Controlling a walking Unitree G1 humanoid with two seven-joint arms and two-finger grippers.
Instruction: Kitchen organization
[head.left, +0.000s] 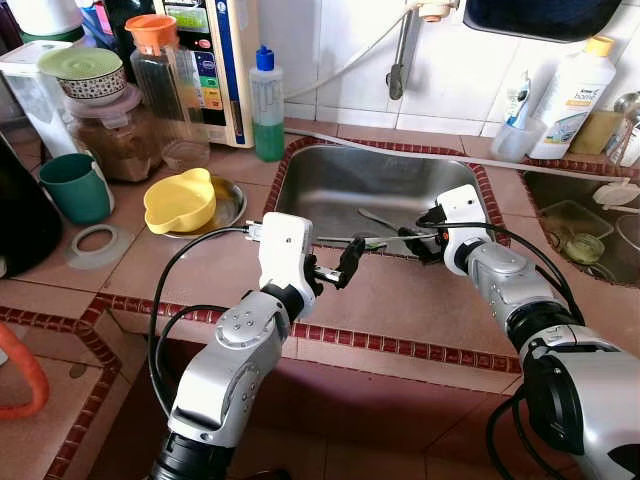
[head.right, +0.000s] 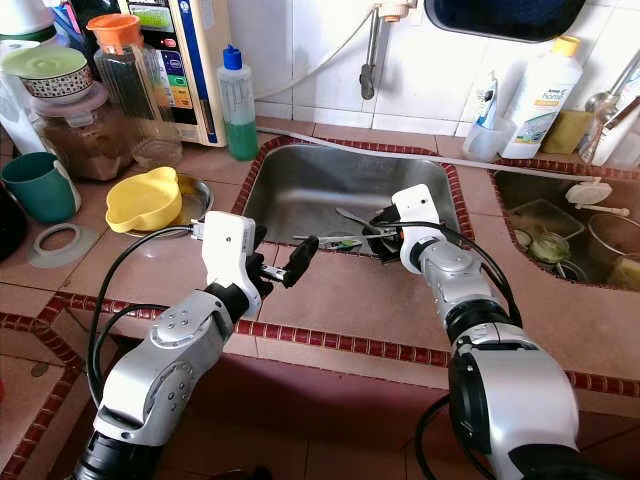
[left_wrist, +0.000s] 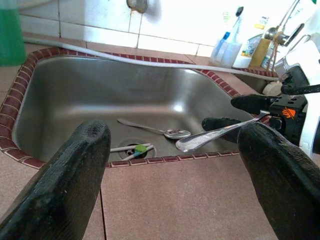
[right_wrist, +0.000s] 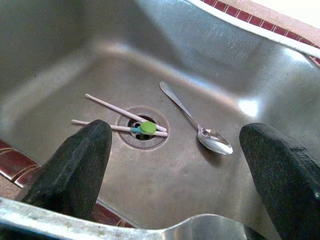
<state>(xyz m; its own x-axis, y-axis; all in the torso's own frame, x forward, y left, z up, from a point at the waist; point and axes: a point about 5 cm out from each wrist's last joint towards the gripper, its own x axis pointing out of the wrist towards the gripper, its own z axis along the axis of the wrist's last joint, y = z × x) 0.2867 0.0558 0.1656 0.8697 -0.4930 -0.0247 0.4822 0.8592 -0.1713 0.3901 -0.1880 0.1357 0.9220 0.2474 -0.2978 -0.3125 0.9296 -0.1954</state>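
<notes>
Cutlery is the business of the moment: a long silver metal spoon (head.left: 385, 238) hangs level over the front edge of the stainless steel sink (head.left: 330, 175), its bowl end clamped in the right gripper (head.left: 424, 240) at the basin's 4 o'clock corner. The handle end reaches out toward the left gripper (head.left: 338, 268), whose black fingers stand spread apart over the terracotta tiled counter (head.left: 400, 300) at the sink's 6 o'clock, touching nothing. By the look of it, a hand-over from right to left is set up but not yet made.

Down in the basin a second silver spoon (right_wrist: 197, 120) lies at 3 o'clock of the round drain (right_wrist: 142, 134), and a pair of white chopsticks joined by a green clip (right_wrist: 125, 120) rests across the drain itself. Judged from this, the sink clearing is early: one piece lifted, two left.

At the sink's 9 o'clock, a yellow plastic bowl (head.left: 180, 200) sits on a metal plate, with a teal mug (head.left: 75, 187) farther out.
</notes>
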